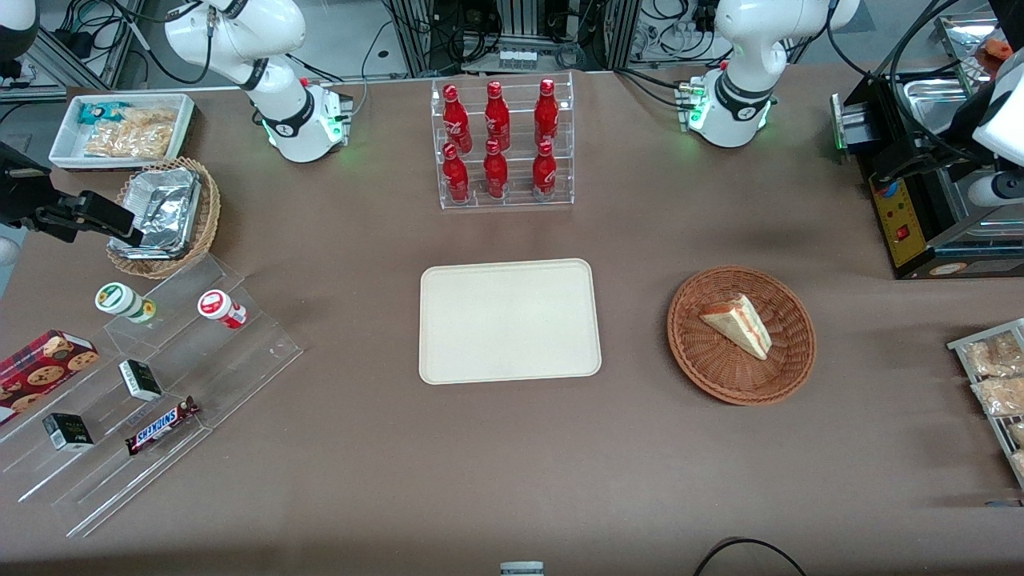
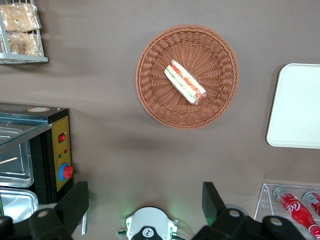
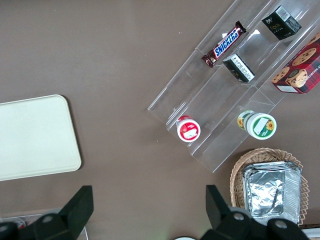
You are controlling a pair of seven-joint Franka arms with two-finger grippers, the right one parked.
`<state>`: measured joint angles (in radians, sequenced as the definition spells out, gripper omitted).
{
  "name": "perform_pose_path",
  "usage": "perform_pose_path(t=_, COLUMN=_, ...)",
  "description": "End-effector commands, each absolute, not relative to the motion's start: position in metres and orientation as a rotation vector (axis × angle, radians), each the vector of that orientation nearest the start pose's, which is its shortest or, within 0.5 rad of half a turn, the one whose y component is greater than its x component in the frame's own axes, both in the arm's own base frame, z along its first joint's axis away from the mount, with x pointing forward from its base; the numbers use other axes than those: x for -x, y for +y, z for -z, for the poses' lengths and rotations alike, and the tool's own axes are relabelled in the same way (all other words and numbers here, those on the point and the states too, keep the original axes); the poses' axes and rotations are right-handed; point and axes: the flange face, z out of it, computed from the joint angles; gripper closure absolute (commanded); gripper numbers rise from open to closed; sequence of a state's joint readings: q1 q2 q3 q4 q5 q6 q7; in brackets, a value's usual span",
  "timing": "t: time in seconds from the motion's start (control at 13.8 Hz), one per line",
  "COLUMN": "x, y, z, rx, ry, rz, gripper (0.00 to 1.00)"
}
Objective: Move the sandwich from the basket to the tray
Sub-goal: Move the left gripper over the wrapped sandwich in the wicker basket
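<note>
The sandwich is a pale triangular wedge with red and green filling, lying flat in the middle of the round reddish-brown basket. The cream tray lies flat beside the basket, toward the parked arm's end, with nothing on it. My gripper hangs high above the table, over the brown cloth between the working arm's base and the basket. It is open wide, with nothing between its black fingers, and well apart from the sandwich.
A clear rack of red bottles stands farther from the front camera than the tray. A black machine and a wire rack of pastry packs sit at the working arm's end. Acrylic steps with snacks lie toward the parked arm's end.
</note>
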<state>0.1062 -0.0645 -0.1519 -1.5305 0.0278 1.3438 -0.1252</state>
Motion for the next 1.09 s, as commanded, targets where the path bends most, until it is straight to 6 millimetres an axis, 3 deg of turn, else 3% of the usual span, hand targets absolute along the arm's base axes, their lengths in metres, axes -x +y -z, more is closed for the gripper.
perform_pose_path(t=0.0, x=-0.507, y=-0.024, z=-0.662, rx=3.073, ry=-0.105, rz=-0.181, gripper=0.00)
perform_pose_path(t=0.15, x=-0.509, y=-0.026, z=-0.658, rx=3.073, ry=-0.109, rz=-0.197, gripper=0.00)
perform_pose_path(t=0.29, x=-0.515, y=-0.028, z=-0.631, rx=3.063, ry=-0.109, rz=-0.273, gripper=0.00)
perform_pose_path(t=0.58, x=-0.532, y=-0.031, z=-0.550, rx=3.054, ry=-0.172, rz=-0.279, gripper=0.00)
perform_pose_path(t=0.87, x=-0.533, y=-0.048, z=-0.453, rx=3.031, ry=-0.507, rz=-0.108, gripper=0.00)
perform_pose_path(t=1.02, x=-0.527, y=-0.057, z=-0.423, rx=3.008, ry=-0.707, rz=-0.038, gripper=0.00)
